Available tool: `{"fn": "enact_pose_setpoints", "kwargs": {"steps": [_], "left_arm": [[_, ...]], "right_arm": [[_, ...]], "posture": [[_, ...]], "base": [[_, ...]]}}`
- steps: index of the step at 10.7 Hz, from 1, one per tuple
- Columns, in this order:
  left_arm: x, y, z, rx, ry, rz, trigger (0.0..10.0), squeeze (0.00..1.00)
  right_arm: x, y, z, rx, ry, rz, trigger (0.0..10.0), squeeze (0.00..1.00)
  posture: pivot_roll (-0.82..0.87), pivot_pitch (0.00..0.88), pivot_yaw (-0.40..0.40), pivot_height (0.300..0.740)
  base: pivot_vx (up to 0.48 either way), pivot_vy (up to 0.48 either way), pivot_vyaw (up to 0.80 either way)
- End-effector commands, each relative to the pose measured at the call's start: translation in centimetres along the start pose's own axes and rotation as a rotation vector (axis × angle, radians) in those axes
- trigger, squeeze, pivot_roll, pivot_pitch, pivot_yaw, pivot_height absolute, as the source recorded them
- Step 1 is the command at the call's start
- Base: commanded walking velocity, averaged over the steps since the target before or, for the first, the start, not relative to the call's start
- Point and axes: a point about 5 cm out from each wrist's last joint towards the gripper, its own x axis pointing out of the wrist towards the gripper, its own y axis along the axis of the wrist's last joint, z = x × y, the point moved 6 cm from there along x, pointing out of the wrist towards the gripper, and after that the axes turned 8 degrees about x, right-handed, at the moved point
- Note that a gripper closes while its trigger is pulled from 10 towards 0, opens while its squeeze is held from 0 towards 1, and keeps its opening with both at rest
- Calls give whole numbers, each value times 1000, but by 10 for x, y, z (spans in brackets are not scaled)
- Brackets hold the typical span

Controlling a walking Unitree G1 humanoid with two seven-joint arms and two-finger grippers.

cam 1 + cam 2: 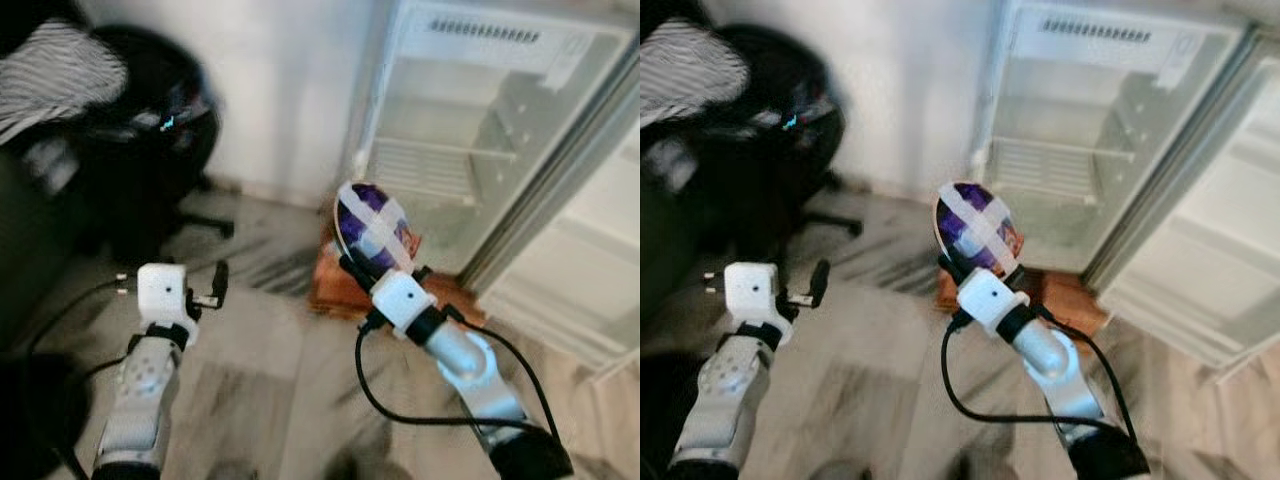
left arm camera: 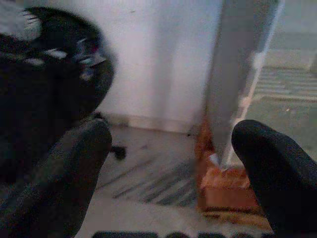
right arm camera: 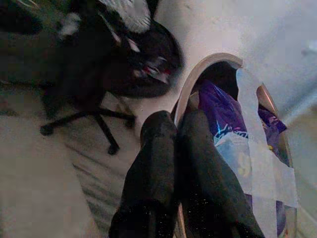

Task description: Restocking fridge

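Note:
My right gripper (image 1: 350, 268) is shut on the rim of a round bowl (image 1: 372, 228). The bowl holds a purple packet strapped in with a cross of white tape, and it is held up on edge in front of the open fridge (image 1: 470, 130). The wrist view shows both black fingers (image 3: 168, 134) pinched together on the bowl's rim (image 3: 208, 64). The fridge's white shelves look bare. My left gripper (image 1: 218, 285) is raised on the left, open and empty, its fingers (image 2: 74, 163) wide apart.
The fridge door (image 1: 590, 260) stands open to the right. A low orange-brown stand (image 1: 340, 285) sits under the fridge. A black office chair (image 1: 150, 130) with striped cloth (image 1: 50, 75) stands at the left. The floor is grey tile. The picture is blurred.

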Motion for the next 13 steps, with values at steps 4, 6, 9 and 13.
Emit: {"fn": "enact_pose_setpoints", "kwargs": {"steps": [4,6,9,13], "left_arm": [[1,1,11,-14,-36,4,10000,0],[0,-1,12,-15,-38,-2,10000,0],[0,-2,11,-25,-32,-7,10000,0],[-1,-9,12,-39,-24,-49,10000,0]], "right_arm": [[-5,-3,15,-15,-45,-17,10000,0],[-4,-4,15,-17,-41,-20,10000,0],[-3,-4,13,-23,-37,-22,10000,0],[-4,-6,17,-32,-44,-29,10000,0]], "posture": [[91,60,-63,740],[92,60,-64,740],[94,62,-64,740],[96,63,-63,740]], "base": [[480,0,0],[480,0,0],[480,0,0],[231,0,0]]}}
